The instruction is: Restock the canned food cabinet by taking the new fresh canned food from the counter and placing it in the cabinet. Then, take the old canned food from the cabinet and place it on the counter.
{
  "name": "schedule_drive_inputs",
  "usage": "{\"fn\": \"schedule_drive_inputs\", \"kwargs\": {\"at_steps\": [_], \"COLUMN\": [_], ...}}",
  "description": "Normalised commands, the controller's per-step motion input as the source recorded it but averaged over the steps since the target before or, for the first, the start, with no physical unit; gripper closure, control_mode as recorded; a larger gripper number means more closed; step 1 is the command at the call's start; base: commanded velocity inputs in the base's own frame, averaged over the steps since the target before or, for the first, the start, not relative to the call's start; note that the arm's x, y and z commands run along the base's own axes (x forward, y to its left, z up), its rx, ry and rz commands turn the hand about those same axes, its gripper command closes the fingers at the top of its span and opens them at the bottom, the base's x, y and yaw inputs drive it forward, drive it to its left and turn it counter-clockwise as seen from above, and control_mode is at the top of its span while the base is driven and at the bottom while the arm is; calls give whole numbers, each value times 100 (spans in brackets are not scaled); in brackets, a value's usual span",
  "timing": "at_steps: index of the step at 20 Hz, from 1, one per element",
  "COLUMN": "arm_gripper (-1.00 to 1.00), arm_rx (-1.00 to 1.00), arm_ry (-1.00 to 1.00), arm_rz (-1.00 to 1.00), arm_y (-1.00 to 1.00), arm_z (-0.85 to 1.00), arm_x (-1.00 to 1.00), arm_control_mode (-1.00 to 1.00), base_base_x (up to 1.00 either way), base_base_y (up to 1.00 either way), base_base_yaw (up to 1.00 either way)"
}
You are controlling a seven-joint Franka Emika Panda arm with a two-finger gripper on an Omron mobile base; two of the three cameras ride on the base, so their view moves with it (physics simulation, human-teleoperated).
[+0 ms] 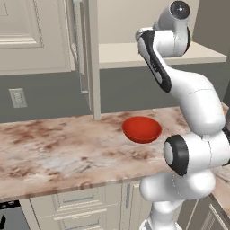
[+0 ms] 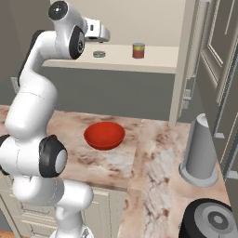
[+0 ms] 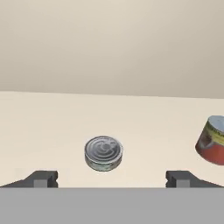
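The new fresh canned food (image 3: 103, 152), a flat silver tin, lies on the cream shelf of the cabinet (image 2: 155, 59), also seen as the tin (image 2: 99, 54) from the right base. The old canned food (image 3: 212, 140), a red-labelled can (image 2: 138, 50), stands upright to the tin's right. My gripper (image 3: 111, 179) is open just in front of the tin, one fingertip (image 3: 42, 178) well off to each side, touching nothing. The hand (image 2: 96, 31) hovers at the shelf's front edge, above the counter (image 1: 67, 148).
A red bowl (image 1: 141, 129) sits on the counter below the shelf, also bowl (image 2: 104, 135). The open cabinet door (image 1: 93, 58) hangs left of the shelf. A grey cylinder (image 2: 200, 151) and a dark round object (image 2: 211, 218) stand at the counter's right.
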Motion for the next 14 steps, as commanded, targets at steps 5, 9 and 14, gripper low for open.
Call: {"fn": "schedule_drive_inputs", "kwargs": {"at_steps": [5, 9, 14], "arm_gripper": [-100, -100, -100], "arm_rx": [0, 0, -1], "arm_ry": [2, 3, 4], "arm_rz": [0, 0, 0], "arm_y": [-84, -95, -53], "arm_z": [-1, -11, 0], "arm_x": [-99, -54, 26], "arm_control_mode": [-100, -100, -100], "base_base_x": [0, 0, 0], "base_base_y": [0, 0, 0], "base_base_yaw": [0, 0, 0]}}
